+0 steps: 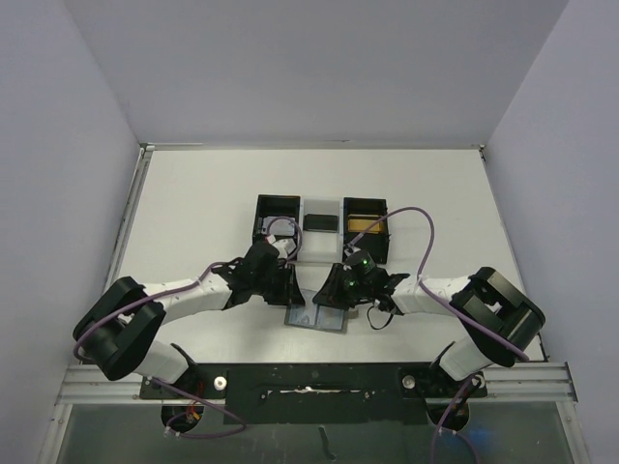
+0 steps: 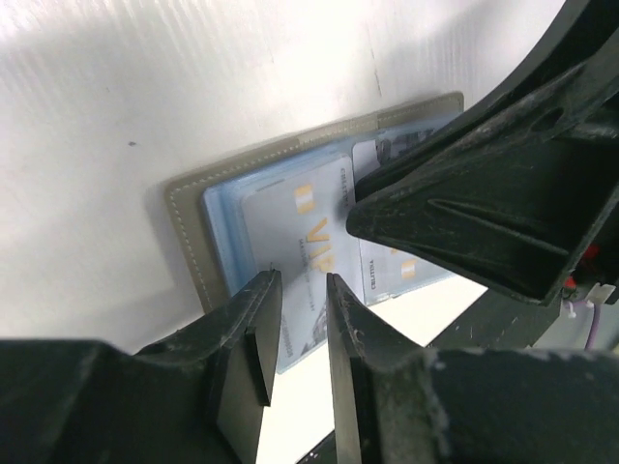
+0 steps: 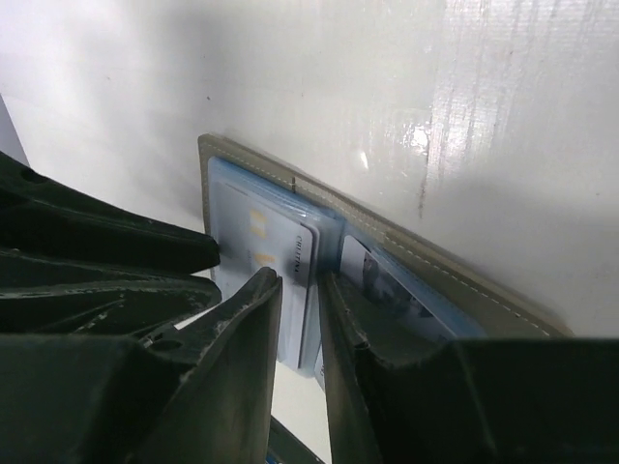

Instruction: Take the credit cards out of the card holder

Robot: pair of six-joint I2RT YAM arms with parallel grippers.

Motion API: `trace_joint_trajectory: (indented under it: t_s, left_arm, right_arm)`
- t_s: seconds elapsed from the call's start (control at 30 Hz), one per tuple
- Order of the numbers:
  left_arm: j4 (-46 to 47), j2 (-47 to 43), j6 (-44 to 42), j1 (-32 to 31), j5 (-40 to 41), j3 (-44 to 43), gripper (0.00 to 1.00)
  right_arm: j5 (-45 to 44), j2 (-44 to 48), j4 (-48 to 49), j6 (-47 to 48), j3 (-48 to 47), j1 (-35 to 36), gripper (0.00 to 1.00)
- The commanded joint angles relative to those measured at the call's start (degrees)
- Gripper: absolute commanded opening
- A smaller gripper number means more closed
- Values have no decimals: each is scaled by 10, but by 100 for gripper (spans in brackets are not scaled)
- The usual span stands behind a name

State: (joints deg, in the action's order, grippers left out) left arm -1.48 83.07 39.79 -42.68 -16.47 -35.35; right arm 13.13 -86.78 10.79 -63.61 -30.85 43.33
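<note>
The card holder (image 1: 317, 319) lies open and flat on the white table, with a grey stitched border (image 2: 189, 222) and blue-grey panels inside. A pale credit card marked VIP (image 2: 300, 222) sticks out of its left panel toward the near edge. A second card (image 3: 387, 285) with a picture sits in the right panel. My left gripper (image 2: 302, 280) points down over the VIP card, jaws a narrow gap apart with nothing clamped between them. My right gripper (image 3: 300, 280) hovers close beside it over the fold, also slightly open. The two grippers (image 1: 295, 290) (image 1: 334, 290) nearly touch.
A three-compartment tray (image 1: 296, 253) stands just behind the card holder, black at both ends and white in the middle. A dark flat item (image 1: 320, 221) lies in the middle part and something yellow (image 1: 363, 225) in the right one. Grey walls enclose the table.
</note>
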Motion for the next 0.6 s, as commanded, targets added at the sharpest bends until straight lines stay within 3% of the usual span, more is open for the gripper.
trace_joint_trajectory:
  t_s: [0.0, 0.13, 0.33, 0.57]
  left_arm:
    - [8, -20, 13, -1, 34, -7, 25]
    - [5, -11, 17, -6, 38, -9, 24]
    - [15, 6, 12, -20, 9, 10, 10]
    - [20, 13, 36, -27, 23, 44, 6]
  right_arm:
    - [-22, 4, -39, 22, -9, 2, 25]
    - [-4, -1, -31, 20, -11, 7, 27]
    - [23, -15, 5, 11, -7, 17, 28]
    - [45, -12, 59, 0, 10, 19, 27]
